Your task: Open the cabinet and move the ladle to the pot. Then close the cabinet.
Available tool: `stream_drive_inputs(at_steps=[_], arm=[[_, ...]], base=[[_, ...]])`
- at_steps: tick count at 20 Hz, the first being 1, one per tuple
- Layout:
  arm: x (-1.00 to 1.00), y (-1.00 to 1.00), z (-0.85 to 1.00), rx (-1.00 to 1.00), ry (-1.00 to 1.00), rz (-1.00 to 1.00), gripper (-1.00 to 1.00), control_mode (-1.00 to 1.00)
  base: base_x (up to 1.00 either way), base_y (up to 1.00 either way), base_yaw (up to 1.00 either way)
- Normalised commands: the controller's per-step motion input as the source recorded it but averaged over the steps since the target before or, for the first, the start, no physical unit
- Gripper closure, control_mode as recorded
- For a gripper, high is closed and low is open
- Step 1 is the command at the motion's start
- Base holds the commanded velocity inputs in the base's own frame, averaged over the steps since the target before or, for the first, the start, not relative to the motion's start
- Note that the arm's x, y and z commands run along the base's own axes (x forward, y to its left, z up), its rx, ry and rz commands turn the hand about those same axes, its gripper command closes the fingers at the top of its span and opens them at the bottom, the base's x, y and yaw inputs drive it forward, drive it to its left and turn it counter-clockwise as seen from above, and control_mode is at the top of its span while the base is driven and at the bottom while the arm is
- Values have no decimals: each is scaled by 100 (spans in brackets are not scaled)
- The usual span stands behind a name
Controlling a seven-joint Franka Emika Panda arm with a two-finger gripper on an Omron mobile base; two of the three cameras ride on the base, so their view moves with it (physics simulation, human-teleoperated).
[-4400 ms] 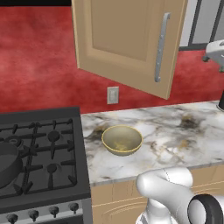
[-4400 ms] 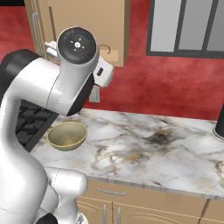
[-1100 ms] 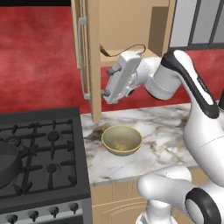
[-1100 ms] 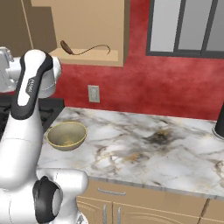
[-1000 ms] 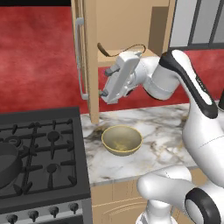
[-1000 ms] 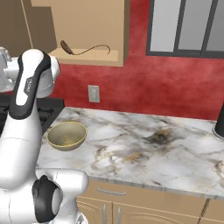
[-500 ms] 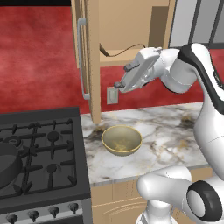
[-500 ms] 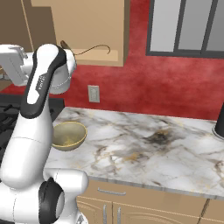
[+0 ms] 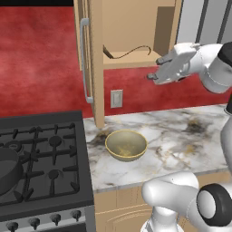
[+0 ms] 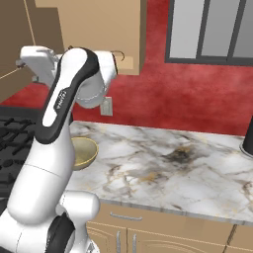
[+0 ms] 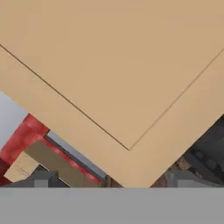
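Dark grey, the pot (image 9: 8, 168) waits on the near left stove, not yet filled. Farther back the cabinet (image 9: 96, 63) is open, the ladle (image 9: 128, 51) lies on its shelf, and the pincer (image 9: 154, 72) hovers released just right of it; moving and closing remain.

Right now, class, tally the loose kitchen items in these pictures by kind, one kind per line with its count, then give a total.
Ladle: 1
Bowl: 1
Pot: 1
Total: 3
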Motion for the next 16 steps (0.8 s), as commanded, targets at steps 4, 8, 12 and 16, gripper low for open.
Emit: stream_drive_inputs(at_steps=[4, 8, 12, 16], arm=[[35, -50, 3, 0, -2, -39, -100, -100], [47, -41, 0, 0, 0, -43, -100, -100], [54, -31, 0, 0, 0, -43, -100, -100], [66, -27, 0, 1, 2, -36, -100, -100]], base=[[0, 0, 0], [0, 0, 0], [0, 0, 0], [0, 0, 0]])
